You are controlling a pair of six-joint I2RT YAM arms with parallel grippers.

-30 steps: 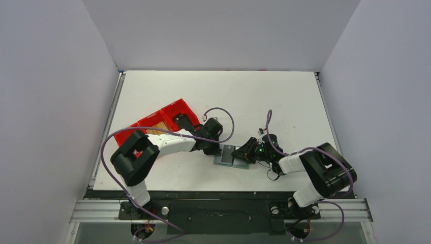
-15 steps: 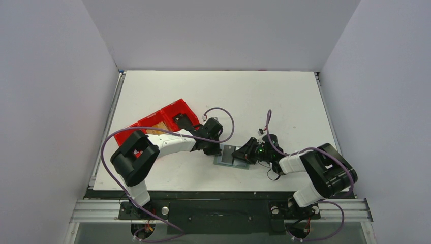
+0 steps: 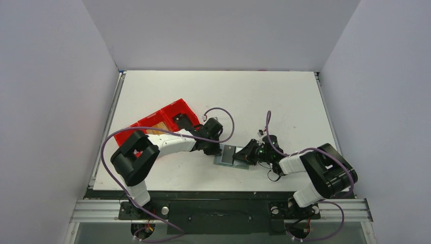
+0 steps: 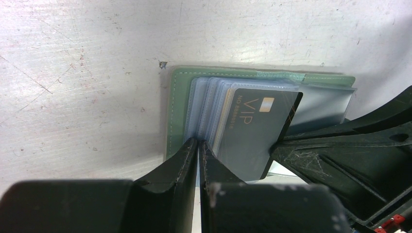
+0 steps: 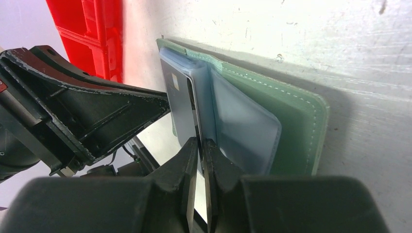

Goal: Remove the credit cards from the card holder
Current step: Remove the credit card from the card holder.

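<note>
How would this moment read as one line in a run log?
left tool: shut on card holder | right tool: shut on dark VIP card, partly out | holder lying open

One grey-green card holder (image 4: 175, 111), open, near the desk's near edge. One dark card (image 4: 252, 131) sticks out of its clear sleeves (image 4: 320, 104), which are too stacked to count. One red tray (image 3: 173, 111) with three compartments sits by the left edge and holds one tan card (image 3: 160, 126). Two grippers: left gripper (image 4: 197, 142), right gripper (image 5: 199, 141).
</note>
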